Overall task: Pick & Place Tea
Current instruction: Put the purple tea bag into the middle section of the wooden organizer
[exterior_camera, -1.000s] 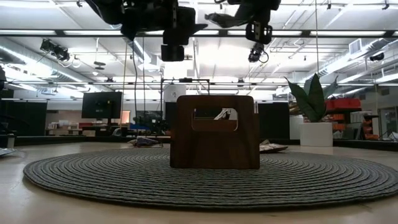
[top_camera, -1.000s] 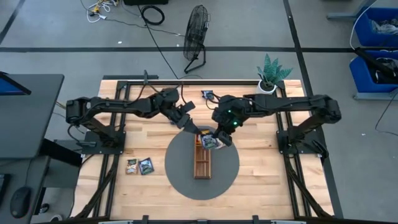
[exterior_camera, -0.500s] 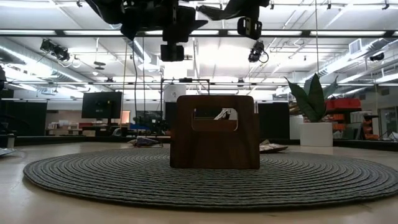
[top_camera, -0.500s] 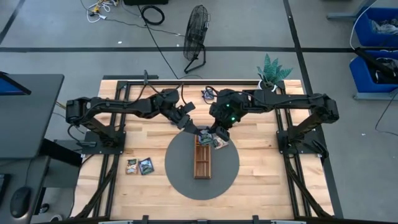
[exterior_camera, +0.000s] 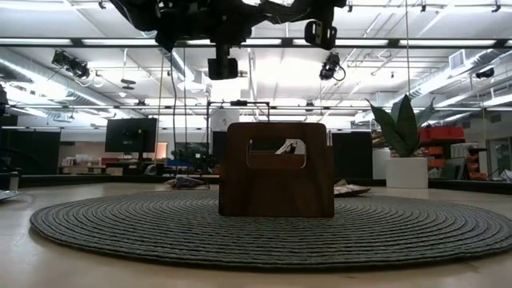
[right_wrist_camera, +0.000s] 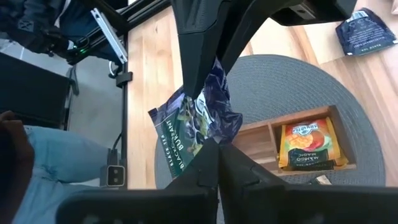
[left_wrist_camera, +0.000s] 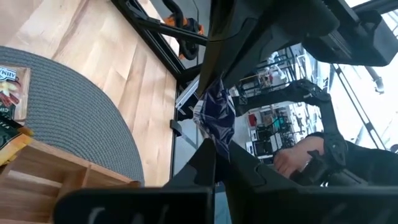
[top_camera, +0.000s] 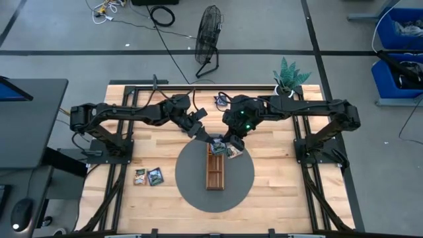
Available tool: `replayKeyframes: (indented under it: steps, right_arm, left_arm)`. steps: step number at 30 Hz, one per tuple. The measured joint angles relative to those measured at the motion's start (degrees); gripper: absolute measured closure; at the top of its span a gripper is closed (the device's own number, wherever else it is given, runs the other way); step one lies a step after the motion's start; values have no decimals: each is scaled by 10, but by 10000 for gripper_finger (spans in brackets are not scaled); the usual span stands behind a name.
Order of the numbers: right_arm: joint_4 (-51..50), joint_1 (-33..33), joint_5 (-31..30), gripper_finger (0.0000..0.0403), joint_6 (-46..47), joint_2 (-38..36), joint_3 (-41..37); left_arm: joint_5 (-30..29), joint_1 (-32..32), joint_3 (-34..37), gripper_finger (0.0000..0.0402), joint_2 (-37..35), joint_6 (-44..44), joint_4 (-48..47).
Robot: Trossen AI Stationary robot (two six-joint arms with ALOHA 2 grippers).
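A dark blue tea sachet (right_wrist_camera: 193,121) hangs in the air above the far end of the wooden tray (top_camera: 215,170). It also shows in the left wrist view (left_wrist_camera: 217,115). My left gripper (top_camera: 213,141) and my right gripper (top_camera: 229,147) are both shut on it, from opposite sides. An orange sachet (right_wrist_camera: 306,146) lies in one of the tray's compartments. Two sachets (top_camera: 149,176) lie flat on the table at the near left. One dark blue sachet (top_camera: 220,101) lies at the far edge. My left gripper pinches one edge of the dark blue sachet (left_wrist_camera: 216,138) between its two fingers, coming slanting down from the table's left. The sachet is clear of the tray, crumpled between the two grippers. My right gripper pinches the opposite edge of the same sachet (right_wrist_camera: 211,138) between its two fingers, coming slanting down from the table's right. The sachet's printed face bulges out beside the fingers.
The tray stands on a round grey woven mat (top_camera: 192,182). A potted plant (top_camera: 288,79) stands at the far right corner. A person's legs (right_wrist_camera: 37,162) show beyond the table in the right wrist view. Bare wood lies to the near right.
My right gripper has shifted a little toward the table's far-left, closer to my left gripper, and its wrist has turned. The dark blue sachet stays in the air over the tray's far end.
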State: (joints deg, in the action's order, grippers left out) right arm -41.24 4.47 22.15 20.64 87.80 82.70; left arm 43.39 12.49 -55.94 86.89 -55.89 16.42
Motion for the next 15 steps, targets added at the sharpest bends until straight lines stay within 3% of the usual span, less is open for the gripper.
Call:
replayKeyframes:
  steps: [6,15]
  right_arm:
    - [-10,0,-6,358,-4,-28,0]
    - [-3,-2,-141,285,27,-99,0]
  left_arm:
    - [-1,2,0,393,-5,21,-4]
    - [-103,27,-1,393,-30,42,-4]
